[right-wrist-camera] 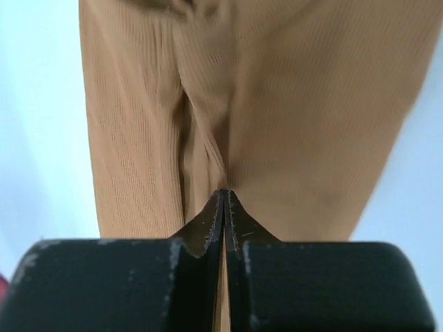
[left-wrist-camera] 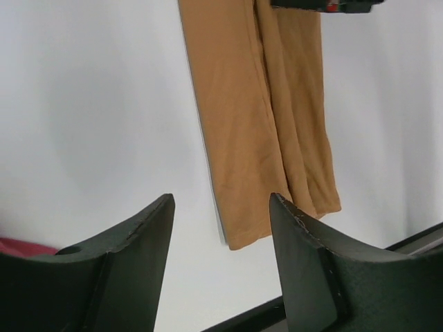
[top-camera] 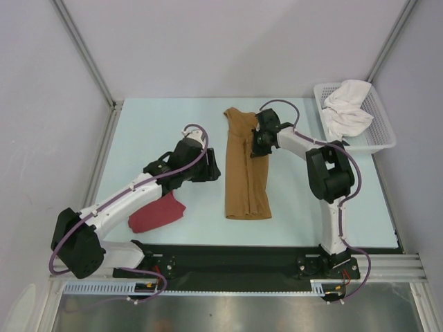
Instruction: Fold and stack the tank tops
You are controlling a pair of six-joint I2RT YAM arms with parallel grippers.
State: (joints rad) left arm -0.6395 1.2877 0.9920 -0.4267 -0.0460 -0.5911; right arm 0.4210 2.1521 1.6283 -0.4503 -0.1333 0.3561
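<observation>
Nearest you, at the counter's [top-camera: 152, 124] front edge, the dark red tank top [top-camera: 158, 213] lies folded flat, partly under the left forearm, which slants up and rightward from its base. Your left claw [left-wrist-camera: 221, 266] is released, fingers well apart with nothing between them, hovering over bare counter just left of the tan-brown tank top [top-camera: 246, 169]. That top lies mid-counter as a long narrow strip, folded lengthwise. Your right arm rises from its base, bends at the elbow and reaches back left to the strip's upper right edge. Only the right wrist view shows the right claw [right-wrist-camera: 225, 195] clenched, tips pinching a raised crease of tan cloth; from above the wrist hides them. Farthest, a white mesh basket [top-camera: 379, 117] in the right corner holds white cloth [top-camera: 346, 107].
</observation>
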